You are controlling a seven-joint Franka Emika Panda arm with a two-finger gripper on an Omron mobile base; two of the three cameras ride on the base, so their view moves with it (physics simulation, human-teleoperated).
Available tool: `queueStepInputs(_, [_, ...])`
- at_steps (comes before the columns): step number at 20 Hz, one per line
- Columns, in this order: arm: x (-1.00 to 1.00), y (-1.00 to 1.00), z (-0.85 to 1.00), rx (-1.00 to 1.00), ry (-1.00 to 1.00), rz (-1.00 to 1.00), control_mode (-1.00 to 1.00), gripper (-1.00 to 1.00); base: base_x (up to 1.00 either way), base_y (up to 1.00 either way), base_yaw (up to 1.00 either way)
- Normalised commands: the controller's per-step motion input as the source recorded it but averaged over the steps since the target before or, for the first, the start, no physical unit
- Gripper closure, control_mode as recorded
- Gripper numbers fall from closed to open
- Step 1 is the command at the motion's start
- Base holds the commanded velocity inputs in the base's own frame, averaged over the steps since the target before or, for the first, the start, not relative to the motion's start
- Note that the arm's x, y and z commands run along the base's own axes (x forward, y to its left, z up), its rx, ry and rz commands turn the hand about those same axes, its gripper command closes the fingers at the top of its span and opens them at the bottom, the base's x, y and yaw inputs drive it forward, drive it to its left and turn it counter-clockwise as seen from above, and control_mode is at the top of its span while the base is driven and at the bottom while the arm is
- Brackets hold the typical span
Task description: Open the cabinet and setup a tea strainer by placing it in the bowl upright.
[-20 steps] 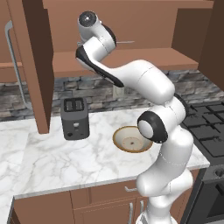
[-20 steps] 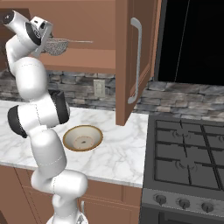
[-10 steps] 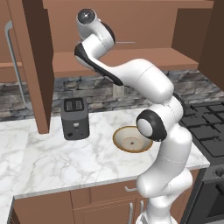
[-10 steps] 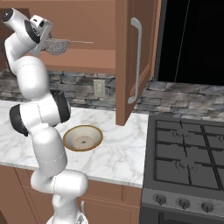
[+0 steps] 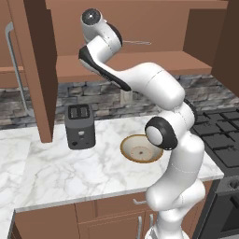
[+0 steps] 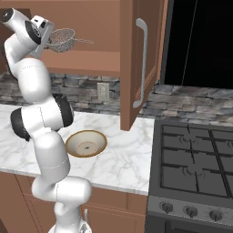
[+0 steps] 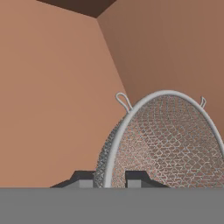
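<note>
fingers (image 7: 110, 178) have just closed on the rim of the tea strainer (image 6: 62, 39), up inside the open cabinet (image 6: 136, 68) above its shelf. grasp looks made; carrying it down to the bowl (image 6: 86, 144) on the table (image 6: 129, 157) seems next.

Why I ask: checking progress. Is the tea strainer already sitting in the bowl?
No, the tea strainer is up inside the open cabinet, while the bowl on the counter holds nothing.
</note>
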Motion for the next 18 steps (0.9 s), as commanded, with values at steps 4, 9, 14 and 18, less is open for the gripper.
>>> queueStepInputs(4, [0.0, 0.01, 0.0, 0.0, 0.0, 0.0, -1.0, 1.0, 0.0, 0.0, 0.0])
queueStepInputs(9, [-0.1, 0.02, 0.0, -0.02, 0.0, 0.0, -1.0, 1.0, 0.0, 0.0, 0.0])
queueStepInputs(14, [-0.32, 0.0, -0.1, -0.16, -0.01, 0.0, -1.0, 1.0, 0.0, 0.0, 0.0])
queueStepInputs(18, [-0.61, 0.0, -0.03, -0.06, 0.0, 0.0, -1.0, 1.0, 0.0, 0.0, 0.0])
